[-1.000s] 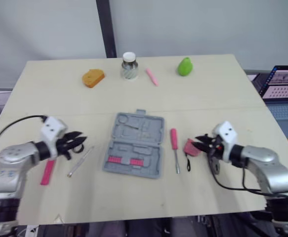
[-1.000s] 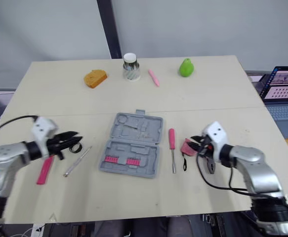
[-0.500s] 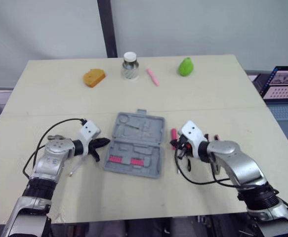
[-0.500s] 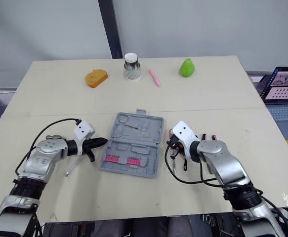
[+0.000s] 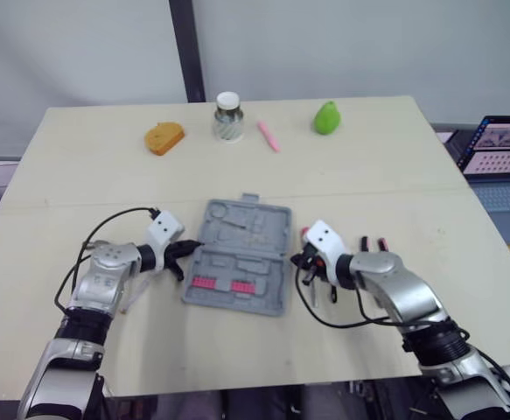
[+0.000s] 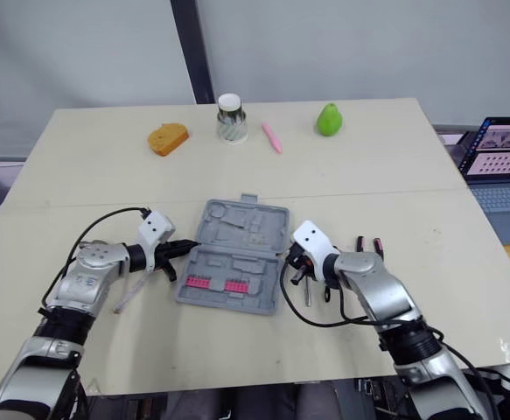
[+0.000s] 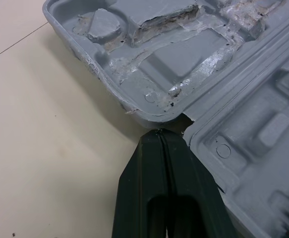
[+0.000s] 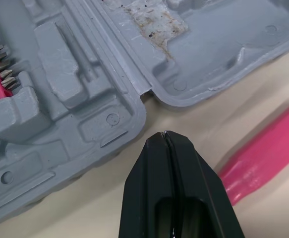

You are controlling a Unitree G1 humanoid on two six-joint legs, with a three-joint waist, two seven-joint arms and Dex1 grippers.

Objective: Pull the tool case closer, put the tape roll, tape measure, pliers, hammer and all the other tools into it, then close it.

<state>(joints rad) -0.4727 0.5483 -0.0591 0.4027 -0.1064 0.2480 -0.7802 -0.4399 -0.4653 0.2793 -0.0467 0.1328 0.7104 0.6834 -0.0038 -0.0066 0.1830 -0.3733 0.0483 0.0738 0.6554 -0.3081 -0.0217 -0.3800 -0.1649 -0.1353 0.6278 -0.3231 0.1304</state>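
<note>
The grey tool case (image 5: 237,255) lies open and flat at mid-table, with a strip of pink bits (image 5: 220,284) in its near half. My left gripper (image 7: 160,133) is shut, its tips touching the case's left edge at the hinge notch. At the right edge my right gripper (image 8: 165,134) is also shut, its tips close to the hinge. A pink-handled screwdriver (image 8: 268,153) lies beside the right gripper, partly under it. Pliers (image 5: 373,243) show past my right forearm. A thin silver tool (image 6: 125,297) lies by my left arm.
Along the far edge stand an orange object (image 5: 164,137), a capped jar (image 5: 227,116), a pink marker (image 5: 268,136) and a green pear (image 5: 327,117). A laptop (image 5: 504,149) sits off the table's right side. A black strap (image 5: 333,293) lies near the screwdriver's shaft.
Both arms have swung inward from the table's sides to the case's left and right edges. In the last half second each gripper moved a little closer to the hinge.
</note>
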